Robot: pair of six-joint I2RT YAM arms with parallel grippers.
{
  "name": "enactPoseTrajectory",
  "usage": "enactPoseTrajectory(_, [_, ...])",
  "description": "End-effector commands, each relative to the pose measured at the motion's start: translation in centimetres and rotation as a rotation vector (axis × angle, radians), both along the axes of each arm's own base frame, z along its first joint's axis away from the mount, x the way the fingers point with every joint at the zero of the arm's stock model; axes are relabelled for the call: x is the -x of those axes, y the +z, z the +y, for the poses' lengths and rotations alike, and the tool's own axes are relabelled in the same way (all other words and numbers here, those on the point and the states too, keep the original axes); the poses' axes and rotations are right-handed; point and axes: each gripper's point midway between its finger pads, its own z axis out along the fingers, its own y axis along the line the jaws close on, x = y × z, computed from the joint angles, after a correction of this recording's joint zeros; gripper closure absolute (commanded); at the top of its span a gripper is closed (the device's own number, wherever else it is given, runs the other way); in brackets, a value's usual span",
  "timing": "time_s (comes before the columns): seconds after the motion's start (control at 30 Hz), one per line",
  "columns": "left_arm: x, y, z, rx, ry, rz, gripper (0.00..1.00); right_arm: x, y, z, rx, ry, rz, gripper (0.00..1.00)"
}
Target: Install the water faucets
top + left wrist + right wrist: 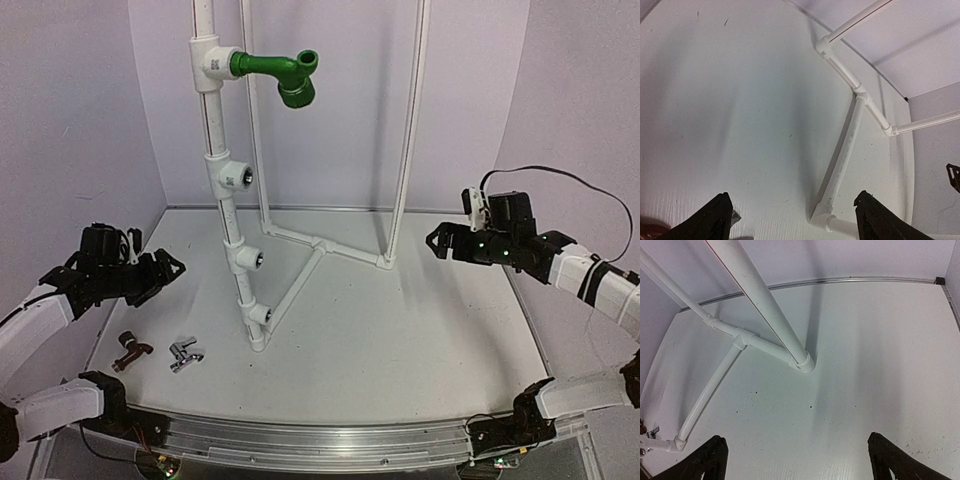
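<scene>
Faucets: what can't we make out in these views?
- Top view: chrome faucet and brown faucet too small; thread ends unreadable.
- Left wrist: only slivers of them, cut by the bottom edge and the left claw finger.
- Right wrist: slivers at the left edge, cut off.
- Tee ports: too small to see inside.

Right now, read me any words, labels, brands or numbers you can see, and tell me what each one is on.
Nothing is legible.
Top white tee fitting: dark printed mark, too small to read.
Second tee fitting: dark mark, too blurred to read.
Chrome faucet and brown faucet: no visible lettering.
</scene>
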Motion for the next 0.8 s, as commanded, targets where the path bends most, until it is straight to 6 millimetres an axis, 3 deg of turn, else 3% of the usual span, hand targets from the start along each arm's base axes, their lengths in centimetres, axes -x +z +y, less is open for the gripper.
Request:
enactPoseTrajectory(0.0, [2.3, -4.7, 1.0, -0.001, 0.130, 0.192, 0.12, -0.4, 0.2, 0.3, -0.014, 0.002, -0.044, 0.02])
enactPoseTrajectory(0.17, [4.1, -7.0, 0.3, -0.041, 0.170, 0.272, 0.12, -0.9, -1.3, -0.2, -0.036, -0.063, 0.000, 0.02])
enactPoseTrajectory(0.4, [4.9, -11.0, -1.4, -0.147, 0.159, 0.421, 0.12, 0.0, -3.2, 3.0, -0.119, 0.097, 0.062, 0.02])
enactPoseTrajectory(0.77, [7.7, -15.3, 0.4, -0.176, 0.322, 0.554, 0.24, 1.3, -4.1, 5.0, -0.181, 0.200, 0.081, 0.02])
